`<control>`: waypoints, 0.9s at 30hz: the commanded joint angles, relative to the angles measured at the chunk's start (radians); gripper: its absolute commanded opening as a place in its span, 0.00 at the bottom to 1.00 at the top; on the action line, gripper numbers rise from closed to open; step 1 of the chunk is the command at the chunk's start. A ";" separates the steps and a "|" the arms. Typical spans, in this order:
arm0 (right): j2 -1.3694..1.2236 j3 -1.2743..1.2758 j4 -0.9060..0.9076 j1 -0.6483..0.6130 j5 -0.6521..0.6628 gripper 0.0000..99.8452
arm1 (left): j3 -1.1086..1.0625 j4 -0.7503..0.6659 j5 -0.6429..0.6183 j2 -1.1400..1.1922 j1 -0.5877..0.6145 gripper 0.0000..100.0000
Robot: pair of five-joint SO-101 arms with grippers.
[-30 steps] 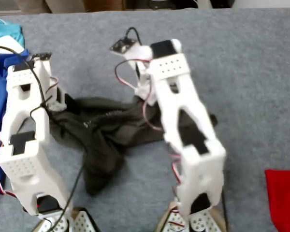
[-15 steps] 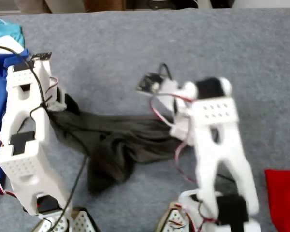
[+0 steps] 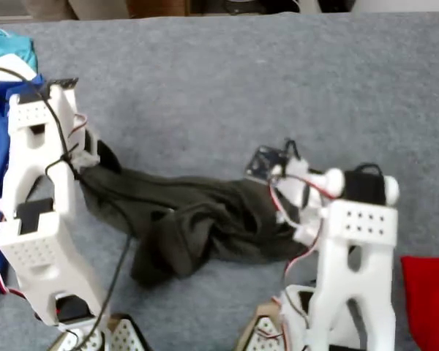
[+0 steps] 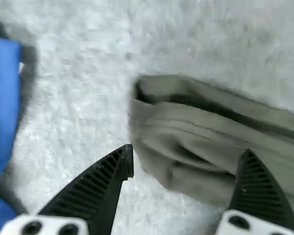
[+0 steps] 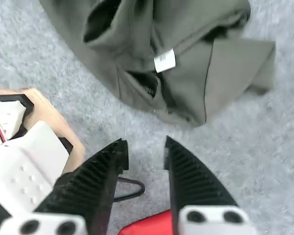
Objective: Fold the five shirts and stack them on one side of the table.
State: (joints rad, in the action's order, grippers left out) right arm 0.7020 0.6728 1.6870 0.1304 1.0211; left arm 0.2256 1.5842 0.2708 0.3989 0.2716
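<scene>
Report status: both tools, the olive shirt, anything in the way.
Left tool open over one end of olive shirt. Right tool open, empty, just off its other end. Shirt crumpled, unfolded. Blue shirt close beside left tool.

No print is coming through clearly enough to read. A small white tag (image 5: 164, 60) is lying at the neck opening of the olive shirt (image 5: 230, 63), and whatever is printed on it is showing too small to make out.
</scene>
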 commanded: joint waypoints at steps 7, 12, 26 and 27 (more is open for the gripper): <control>0.134 0.113 -0.012 0.400 0.247 0.15 | 0.354 0.173 -0.141 -0.012 -0.364 0.33; 0.150 0.113 -0.098 0.713 0.362 0.15 | 0.334 0.173 -0.199 -0.005 -0.672 0.33; -0.050 0.110 -0.318 1.237 0.411 0.15 | 0.239 0.173 -0.407 -0.012 -1.010 0.33; -0.065 0.113 -0.342 1.271 0.410 0.15 | 0.241 0.173 -0.436 -0.012 -1.020 0.33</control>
State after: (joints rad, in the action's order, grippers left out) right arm 0.6682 0.7864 1.4124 1.3011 1.4231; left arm 0.4603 1.7453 -0.0867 0.3989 -0.7150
